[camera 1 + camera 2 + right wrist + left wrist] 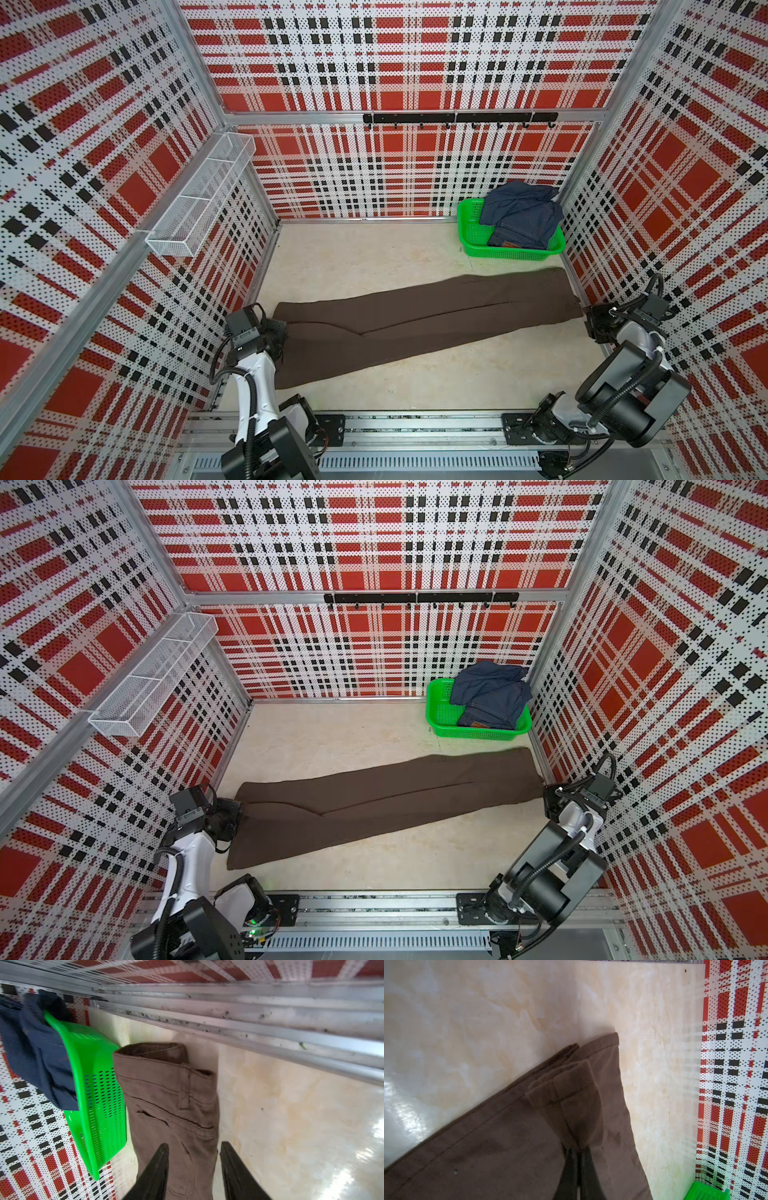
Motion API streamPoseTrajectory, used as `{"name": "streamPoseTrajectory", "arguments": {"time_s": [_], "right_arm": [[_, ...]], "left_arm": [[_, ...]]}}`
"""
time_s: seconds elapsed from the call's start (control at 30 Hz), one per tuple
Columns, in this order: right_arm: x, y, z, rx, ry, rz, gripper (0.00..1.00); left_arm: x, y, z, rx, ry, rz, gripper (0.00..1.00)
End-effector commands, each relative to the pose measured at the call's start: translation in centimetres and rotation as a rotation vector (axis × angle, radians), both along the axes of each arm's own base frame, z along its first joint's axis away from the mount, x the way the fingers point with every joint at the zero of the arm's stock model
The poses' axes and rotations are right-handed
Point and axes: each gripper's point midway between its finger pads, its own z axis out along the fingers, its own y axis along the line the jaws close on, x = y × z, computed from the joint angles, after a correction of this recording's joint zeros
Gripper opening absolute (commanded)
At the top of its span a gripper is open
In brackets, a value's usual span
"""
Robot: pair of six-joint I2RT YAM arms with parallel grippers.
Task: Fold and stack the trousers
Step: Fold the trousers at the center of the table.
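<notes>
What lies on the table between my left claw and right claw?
Only the trousers, stretched out from one to the other in both top views. The left claw pinches the hem end; the right claw stands open at the waist end.

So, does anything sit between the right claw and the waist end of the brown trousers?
Nothing visible does. The right claw stands open directly over the waist end of the trousers, its fingers apart above the cloth. The green basket holding the jeans lies beside that end, not in between.
</notes>
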Motion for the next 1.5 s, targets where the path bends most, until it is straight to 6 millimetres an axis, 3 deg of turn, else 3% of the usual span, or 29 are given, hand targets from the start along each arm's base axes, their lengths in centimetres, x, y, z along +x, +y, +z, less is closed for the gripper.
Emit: {"name": "streamPoseTrajectory", "arguments": {"time_s": [0.0, 0.3, 0.6, 0.87, 0.93, 1.07, 1.13, 1.2, 1.37, 1.47], "right_arm": [[1.0, -0.9, -0.8, 0.007, -0.032, -0.036, 0.42], [2.2, -1.9, -3.8, 0.040, -0.014, -0.056, 0.38], [5.1, -1.3, -4.6, 0.050, -0.043, -0.021, 0.37], [5.7, -1.3, -4.9, 0.049, -0.054, -0.015, 0.44], [5.9, -1.3, -5.4, 0.059, -0.052, -0.013, 0.37], [6.3, -0.9, -6.0, 0.095, -0.078, -0.003, 0.07], [6.5, -0.9, -5.1, 0.079, -0.097, 0.001, 0.00], [7.1, -1.0, -3.2, 0.056, -0.129, 0.009, 0.00], [9.8, -1.8, 4.2, -0.001, -0.237, 0.029, 0.00], [11.4, -2.5, 7.5, -0.018, -0.284, 0.030, 0.00]], "left_arm": [[0.9, 0.6, 1.2, 0.028, -0.031, 0.004, 0.00], [1.1, 0.7, 1.7, 0.035, -0.041, 0.010, 0.00], [1.5, 0.8, 2.4, 0.042, -0.055, 0.007, 0.00], [1.4, 0.8, 2.3, 0.041, -0.048, 0.011, 0.00], [1.4, 0.8, 2.3, 0.040, -0.048, 0.010, 0.00], [1.5, 0.8, 2.3, 0.040, -0.047, 0.010, 0.00], [1.6, 0.9, 2.4, 0.040, -0.049, 0.011, 0.00], [1.7, 1.0, 2.5, 0.041, -0.050, 0.011, 0.00], [3.0, 1.5, 3.8, 0.047, -0.083, 0.010, 0.00], [4.5, 2.0, 5.2, 0.049, -0.121, 0.009, 0.00]]}}
